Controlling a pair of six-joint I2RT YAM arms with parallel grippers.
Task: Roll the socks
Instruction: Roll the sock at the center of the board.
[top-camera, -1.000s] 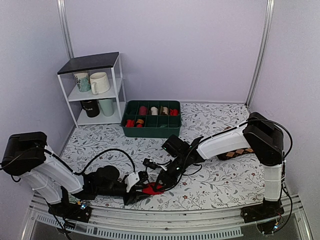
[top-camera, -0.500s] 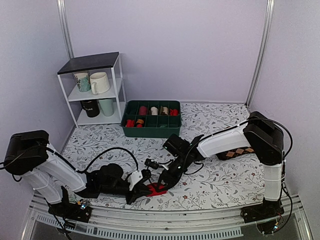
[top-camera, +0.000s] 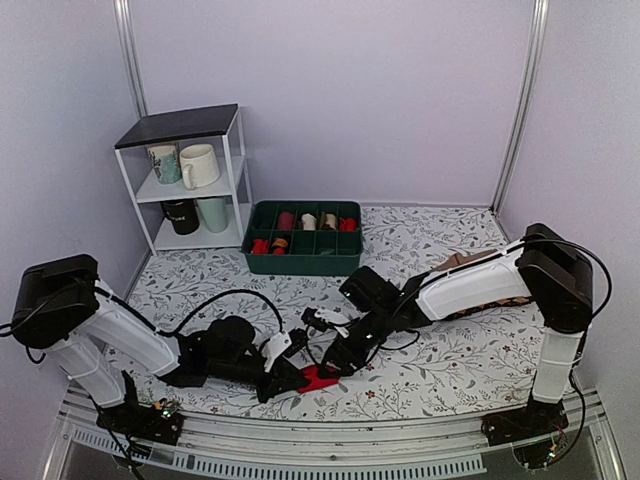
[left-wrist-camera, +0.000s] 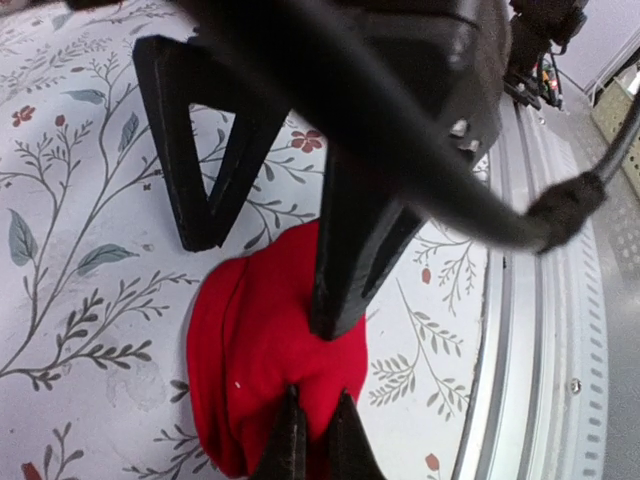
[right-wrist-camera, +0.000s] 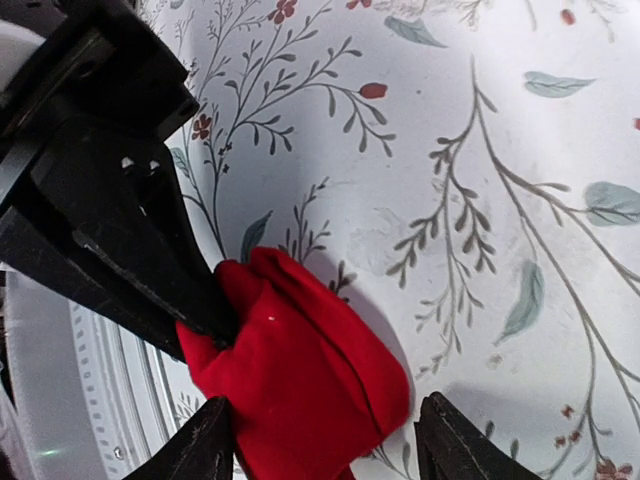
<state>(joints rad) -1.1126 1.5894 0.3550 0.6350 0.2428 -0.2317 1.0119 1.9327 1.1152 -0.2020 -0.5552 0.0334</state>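
The red socks (top-camera: 318, 379) lie bunched as a small roll on the floral cloth near the front edge. They show large in the left wrist view (left-wrist-camera: 265, 350) and in the right wrist view (right-wrist-camera: 315, 375). My left gripper (left-wrist-camera: 312, 440) is shut, pinching a fold of the roll at its near side. My right gripper (right-wrist-camera: 330, 450) is open, its two fingers (right-wrist-camera: 205, 450) standing on either side of the roll, one tip resting against the fabric in the left wrist view. Both grippers meet at the roll in the top view.
A green divided tray (top-camera: 303, 258) holding several rolled socks stands at the back. A white shelf (top-camera: 190, 180) with mugs is at the back left. A brown argyle sock (top-camera: 482, 298) lies under the right arm. The metal front rail (left-wrist-camera: 545, 330) runs just beside the roll.
Both grippers and the red roll have shifted slightly right along the front edge. The right arm has moved a little further right.
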